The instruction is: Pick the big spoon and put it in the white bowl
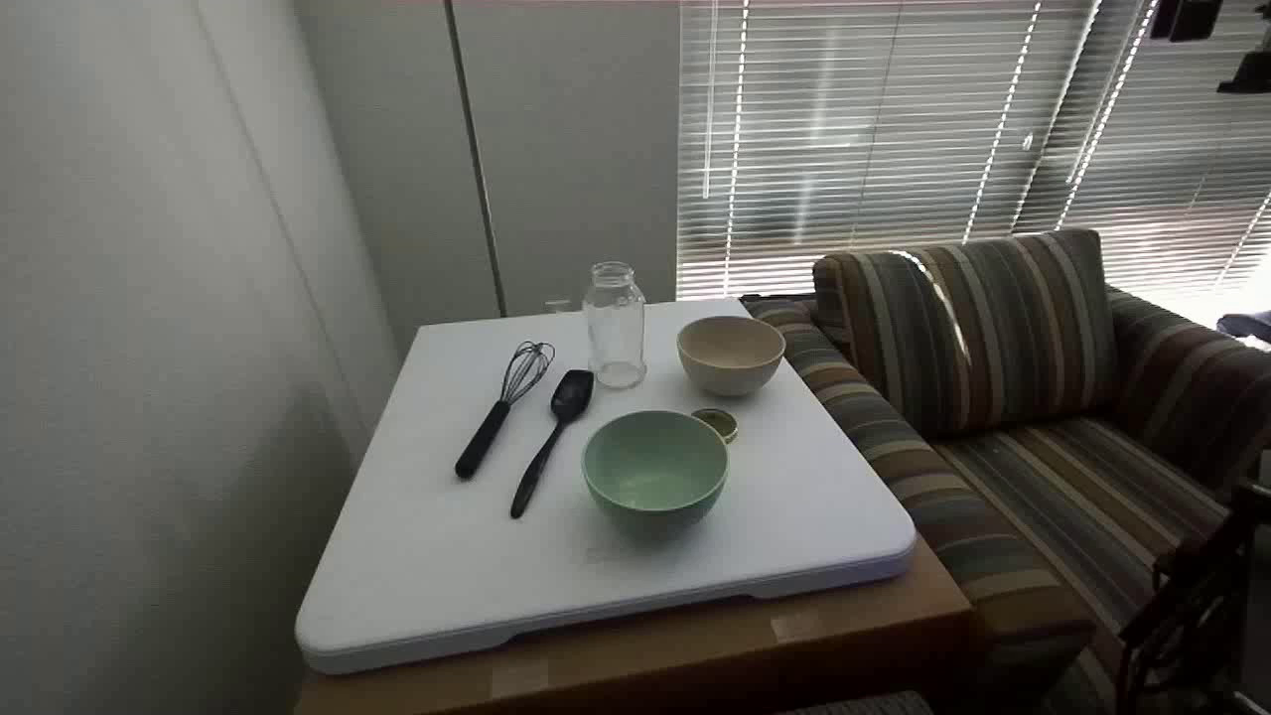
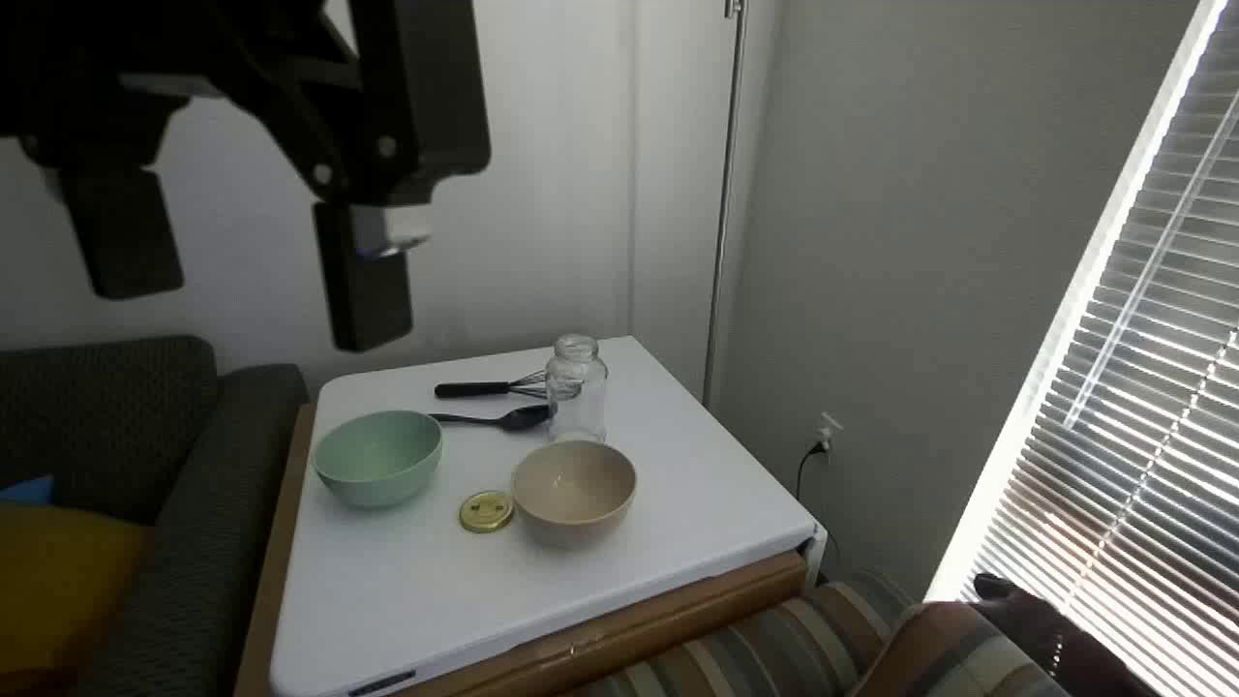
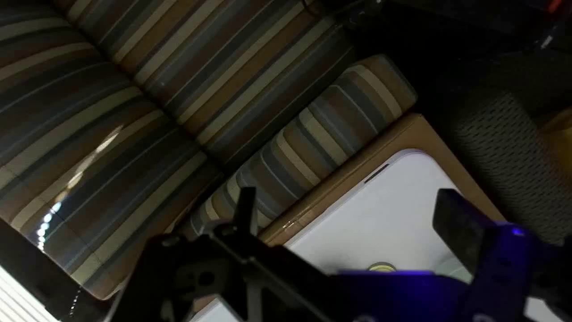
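Observation:
The big spoon [image 1: 571, 397], all black with an oval head, lies flat on the white table between the whisk and the green bowl. It also shows in an exterior view [image 2: 526, 417], its head close to the jar and its handle end hidden behind the green bowl. The white bowl [image 1: 731, 375], cream with a tan inside, stands upright at the table's side by the striped armchair; an exterior view [image 2: 573, 523] shows it near. My gripper [image 2: 256, 315] is open and empty, high above the table, apart from everything. In the wrist view [image 3: 347, 197] its fingers are wide apart; spoon and white bowl are hidden there.
A pale green bowl [image 1: 655, 492] stands beside the spoon's handle. A black-handled whisk [image 1: 484, 440] lies beyond the spoon. A clear glass jar [image 1: 616, 338] stands upright near the spoon's head. A gold lid [image 2: 486, 511] lies between the bowls. A striped armchair [image 1: 894, 467] adjoins the table [image 1: 437, 596].

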Robot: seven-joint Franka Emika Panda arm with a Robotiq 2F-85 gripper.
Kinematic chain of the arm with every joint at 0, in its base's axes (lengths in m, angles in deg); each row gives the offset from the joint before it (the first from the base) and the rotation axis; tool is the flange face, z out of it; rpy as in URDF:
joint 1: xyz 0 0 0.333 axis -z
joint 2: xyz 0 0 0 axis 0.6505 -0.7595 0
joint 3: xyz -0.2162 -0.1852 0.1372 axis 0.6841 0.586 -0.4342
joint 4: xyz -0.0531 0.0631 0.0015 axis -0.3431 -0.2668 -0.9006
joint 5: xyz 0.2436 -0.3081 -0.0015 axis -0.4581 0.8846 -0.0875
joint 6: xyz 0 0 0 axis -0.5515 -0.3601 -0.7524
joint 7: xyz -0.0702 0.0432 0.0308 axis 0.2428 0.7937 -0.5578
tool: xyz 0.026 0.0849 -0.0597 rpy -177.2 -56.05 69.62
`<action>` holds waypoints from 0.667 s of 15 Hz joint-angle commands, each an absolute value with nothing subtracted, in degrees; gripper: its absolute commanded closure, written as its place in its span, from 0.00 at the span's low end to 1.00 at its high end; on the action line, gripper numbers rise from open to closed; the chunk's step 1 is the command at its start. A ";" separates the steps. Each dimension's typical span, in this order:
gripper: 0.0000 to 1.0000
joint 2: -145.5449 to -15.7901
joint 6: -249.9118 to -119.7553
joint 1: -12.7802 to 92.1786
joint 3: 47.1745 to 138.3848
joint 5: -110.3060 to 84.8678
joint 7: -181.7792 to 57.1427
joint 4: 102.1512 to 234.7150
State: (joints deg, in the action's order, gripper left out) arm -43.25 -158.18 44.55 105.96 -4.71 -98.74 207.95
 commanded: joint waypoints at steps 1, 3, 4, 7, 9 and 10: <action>0.00 -43.38 -158.14 45.63 104.98 -5.10 -99.05 207.88; 0.00 -44.67 -159.47 44.79 104.43 -5.64 -99.43 207.52; 0.00 -45.64 -160.01 44.25 103.94 -6.19 -99.36 207.08; 0.00 -48.84 -162.14 42.61 101.63 -7.96 -97.90 206.04; 0.00 -51.79 -163.82 41.44 99.60 -10.18 -94.70 205.04; 0.00 -53.41 -164.79 40.98 98.49 -11.51 -92.43 204.47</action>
